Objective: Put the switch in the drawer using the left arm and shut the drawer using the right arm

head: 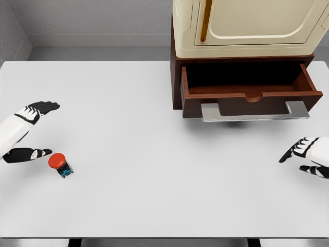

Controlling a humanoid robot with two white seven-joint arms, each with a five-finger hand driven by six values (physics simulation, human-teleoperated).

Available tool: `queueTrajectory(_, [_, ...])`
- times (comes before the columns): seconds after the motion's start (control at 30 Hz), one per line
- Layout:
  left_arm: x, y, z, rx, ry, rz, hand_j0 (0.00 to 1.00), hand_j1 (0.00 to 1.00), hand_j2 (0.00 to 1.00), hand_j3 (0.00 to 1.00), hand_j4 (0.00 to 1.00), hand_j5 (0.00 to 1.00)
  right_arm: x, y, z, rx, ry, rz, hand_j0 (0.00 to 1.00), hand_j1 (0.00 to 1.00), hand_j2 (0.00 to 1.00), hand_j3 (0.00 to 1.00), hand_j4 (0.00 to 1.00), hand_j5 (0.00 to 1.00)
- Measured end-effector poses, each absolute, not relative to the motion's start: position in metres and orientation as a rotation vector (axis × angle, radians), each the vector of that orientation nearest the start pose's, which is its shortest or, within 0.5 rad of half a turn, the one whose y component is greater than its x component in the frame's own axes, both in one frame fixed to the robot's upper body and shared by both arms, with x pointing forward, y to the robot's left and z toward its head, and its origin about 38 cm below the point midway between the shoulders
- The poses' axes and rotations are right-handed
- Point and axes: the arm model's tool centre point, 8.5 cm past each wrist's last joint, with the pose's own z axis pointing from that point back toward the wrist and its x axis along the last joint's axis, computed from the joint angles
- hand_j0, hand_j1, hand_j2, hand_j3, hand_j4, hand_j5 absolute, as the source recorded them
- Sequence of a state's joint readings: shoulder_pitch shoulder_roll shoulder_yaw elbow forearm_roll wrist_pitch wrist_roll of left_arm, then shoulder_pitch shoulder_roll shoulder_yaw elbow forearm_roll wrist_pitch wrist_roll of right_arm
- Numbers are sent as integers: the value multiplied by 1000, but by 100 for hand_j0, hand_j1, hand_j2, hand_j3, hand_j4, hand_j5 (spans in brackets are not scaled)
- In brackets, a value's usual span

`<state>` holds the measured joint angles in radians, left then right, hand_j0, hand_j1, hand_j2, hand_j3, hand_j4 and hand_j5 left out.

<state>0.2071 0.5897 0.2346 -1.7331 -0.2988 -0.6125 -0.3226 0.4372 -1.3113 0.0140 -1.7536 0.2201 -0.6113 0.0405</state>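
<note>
Red switch near table's left edge; drawer open.

Drawer open above — cream cabinet overhanging its back

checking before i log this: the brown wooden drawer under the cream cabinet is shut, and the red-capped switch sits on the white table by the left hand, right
Not quite: the head view shows the brown wooden drawer pulled open under the cream cabinet, its inside empty. The rest holds: the red-capped switch sits on the white table by the left hand.
</note>
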Motion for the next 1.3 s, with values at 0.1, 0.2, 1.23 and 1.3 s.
queueTrajectory(0.1, [296, 387, 170, 513, -1754, -1294, 100, 100, 100, 100, 100, 100, 275, -419, 196, -341, -1403, 1818, 62, 62, 62, 62, 62, 62])
queueTrajectory(0.2, [297, 385, 171, 499, -1782, -1255, 100, 100, 100, 100, 100, 100, 275, -419, 197, -342, -1406, 1820, 62, 62, 62, 62, 62, 62])
queueTrajectory(1.23, [265, 394, 126, -210, -1710, -739, 100, 100, 100, 100, 100, 100, 278, -419, 205, -353, -1408, 1837, 64, 64, 64, 64, 64, 64])
queueTrajectory(1.3, [259, 395, 120, -216, -1684, -738, 100, 100, 100, 100, 100, 100, 278, -419, 205, -354, -1408, 1838, 64, 64, 64, 64, 64, 64])
